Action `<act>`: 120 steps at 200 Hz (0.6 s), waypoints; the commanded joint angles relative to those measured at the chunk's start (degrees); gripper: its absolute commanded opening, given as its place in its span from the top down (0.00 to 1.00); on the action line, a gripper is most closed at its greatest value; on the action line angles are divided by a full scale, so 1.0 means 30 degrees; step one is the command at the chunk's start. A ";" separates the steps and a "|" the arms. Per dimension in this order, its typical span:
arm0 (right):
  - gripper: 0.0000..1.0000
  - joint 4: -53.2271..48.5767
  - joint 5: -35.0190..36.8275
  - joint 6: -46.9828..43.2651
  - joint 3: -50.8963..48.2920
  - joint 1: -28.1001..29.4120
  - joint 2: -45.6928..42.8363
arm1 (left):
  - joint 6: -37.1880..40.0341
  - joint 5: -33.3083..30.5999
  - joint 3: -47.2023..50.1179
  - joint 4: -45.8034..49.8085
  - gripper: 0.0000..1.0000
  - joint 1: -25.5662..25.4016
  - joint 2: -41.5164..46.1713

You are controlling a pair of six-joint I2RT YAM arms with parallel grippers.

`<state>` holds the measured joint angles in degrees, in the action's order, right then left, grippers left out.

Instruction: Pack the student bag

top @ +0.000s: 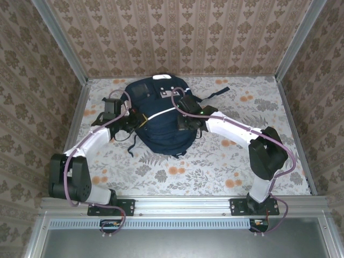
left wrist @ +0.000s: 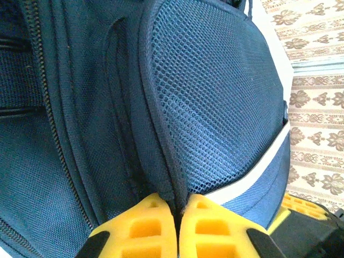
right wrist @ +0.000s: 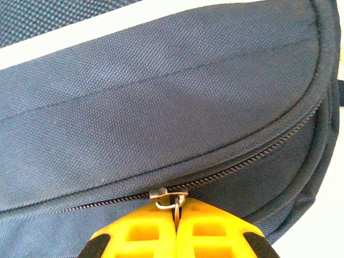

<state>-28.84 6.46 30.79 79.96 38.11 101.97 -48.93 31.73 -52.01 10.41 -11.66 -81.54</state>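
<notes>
Zip pull sits pinched in my closed right hand; its track curves off toward 2 o'clock. My left hand, shut on the pocket seam, steadies the student bag at bench centre.

Left arm, right arm: white links, black joints, purple cables; black base plates bolted on the rail. Left hand, right hand: yellow cut-out fingers, black mounts.

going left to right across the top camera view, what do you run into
left arm → backpack → right arm
</notes>
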 commanded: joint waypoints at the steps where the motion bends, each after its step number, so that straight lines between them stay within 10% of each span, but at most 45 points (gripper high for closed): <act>1: 1.00 -0.0233 -0.1404 -0.0629 -0.0014 0.0388 -0.0978 | 0.1989 -0.1491 -0.1547 0.0882 1.00 0.0845 -0.0741; 47: 1.00 0.1552 -0.4724 -0.0271 0.1447 0.2595 0.0879 | 0.2708 -0.3589 -0.1878 0.2913 0.45 0.1920 0.0140; 120: 1.00 0.1842 -0.5785 -0.0006 0.4550 0.3121 0.3300 | 0.0209 -0.2051 0.1121 0.1945 0.38 0.1996 0.3377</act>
<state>-26.28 -8.51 30.61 90.00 47.79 110.96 -44.27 22.20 -51.27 18.00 -5.54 -73.54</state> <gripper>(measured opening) 0.063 0.625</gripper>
